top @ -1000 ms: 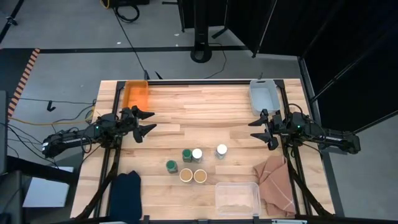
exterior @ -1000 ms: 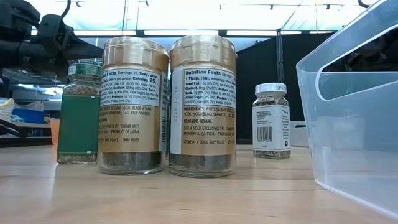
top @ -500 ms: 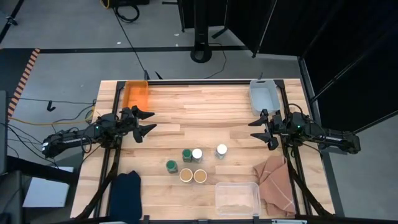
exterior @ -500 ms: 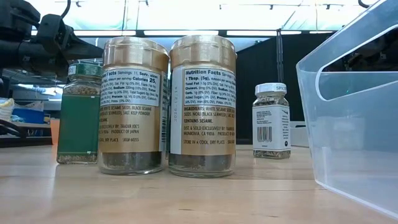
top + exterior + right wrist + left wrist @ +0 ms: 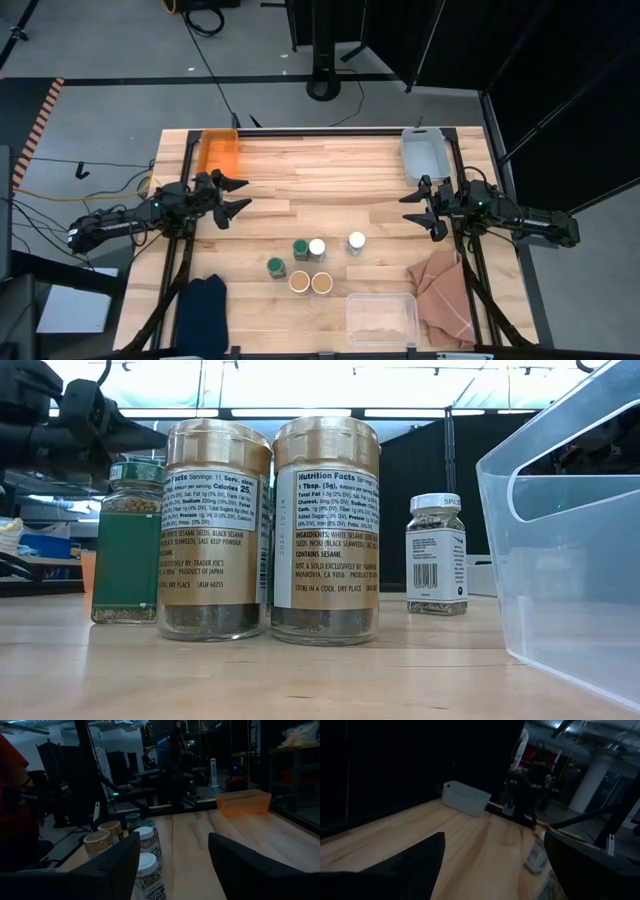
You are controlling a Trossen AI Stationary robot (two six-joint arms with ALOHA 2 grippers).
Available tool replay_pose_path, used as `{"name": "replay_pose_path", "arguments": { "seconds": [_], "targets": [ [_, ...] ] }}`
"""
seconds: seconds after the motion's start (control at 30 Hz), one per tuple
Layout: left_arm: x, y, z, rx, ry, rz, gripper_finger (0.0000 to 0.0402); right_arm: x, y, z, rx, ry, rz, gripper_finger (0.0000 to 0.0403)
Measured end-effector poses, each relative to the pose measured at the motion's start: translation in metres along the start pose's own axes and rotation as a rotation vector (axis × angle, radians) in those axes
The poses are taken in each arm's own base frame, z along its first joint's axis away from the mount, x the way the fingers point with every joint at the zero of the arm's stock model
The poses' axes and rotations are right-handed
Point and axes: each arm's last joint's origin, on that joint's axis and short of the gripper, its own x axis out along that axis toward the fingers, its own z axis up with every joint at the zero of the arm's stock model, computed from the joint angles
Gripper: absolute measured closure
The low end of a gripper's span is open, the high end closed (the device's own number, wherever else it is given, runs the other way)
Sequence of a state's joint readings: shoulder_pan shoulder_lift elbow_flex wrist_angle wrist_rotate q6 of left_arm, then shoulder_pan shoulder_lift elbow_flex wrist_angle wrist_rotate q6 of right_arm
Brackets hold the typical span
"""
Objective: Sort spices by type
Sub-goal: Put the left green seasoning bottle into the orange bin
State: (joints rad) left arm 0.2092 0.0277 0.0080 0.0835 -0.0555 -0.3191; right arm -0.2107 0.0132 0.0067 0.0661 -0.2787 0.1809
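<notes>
- Evidently sorting is not yet beginning: six small round spice jars (image 5: 311, 263) are sitting clustered near the wooden bench's (image 5: 330, 175) front edge.
- Left gripper (image 5: 238, 195) and right gripper (image 5: 410, 210), fingers apart, are hovering at opposite side edges; next, one must reach a jar.

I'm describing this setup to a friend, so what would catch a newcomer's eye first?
A tight cluster of six small round spice jars stands near the front middle of the wooden table. The left gripper and right gripper hover open at either side, holding nothing. A bright orange plastic bin glows at the far left corner.
</notes>
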Motion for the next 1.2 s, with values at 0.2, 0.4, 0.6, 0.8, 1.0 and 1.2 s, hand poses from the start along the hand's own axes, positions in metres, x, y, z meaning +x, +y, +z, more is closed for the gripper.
{"name": "replay_pose_path", "arguments": {
  "seconds": [0.2, 0.4, 0.6, 0.8, 1.0, 1.2],
  "targets": [
    [-0.001, -0.004, 0.013, -0.009, -0.139, -0.046, 0.0055, 0.000, 0.000, 0.000, 0.000, 0.000, 0.000, 0.0160],
    [-0.006, -0.009, 0.032, -0.028, -0.342, -0.064, 0.0055, 0.000, 0.000, 0.000, 0.000, 0.000, 0.000, 0.0160],
    [-0.010, -0.005, 0.041, -0.069, -0.500, 0.133, 0.0055, 0.000, 0.000, 0.000, 0.000, 0.000, 0.000, 0.0160],
    [-0.019, -0.007, 0.055, -0.141, -0.674, 0.136, 0.0055, 0.000, 0.000, 0.000, 0.000, 0.000, 0.000, 0.0160],
    [-0.026, -0.011, 0.063, -0.210, -0.773, 0.012, 0.0055, 0.000, 0.000, 0.000, 0.000, 0.000, 0.000, 0.0160],
    [-0.028, -0.011, 0.067, -0.365, -0.807, -0.036, 0.0055, 0.000, 0.000, 0.000, 0.000, 0.000, 0.000, 0.0160]
  ]
}}
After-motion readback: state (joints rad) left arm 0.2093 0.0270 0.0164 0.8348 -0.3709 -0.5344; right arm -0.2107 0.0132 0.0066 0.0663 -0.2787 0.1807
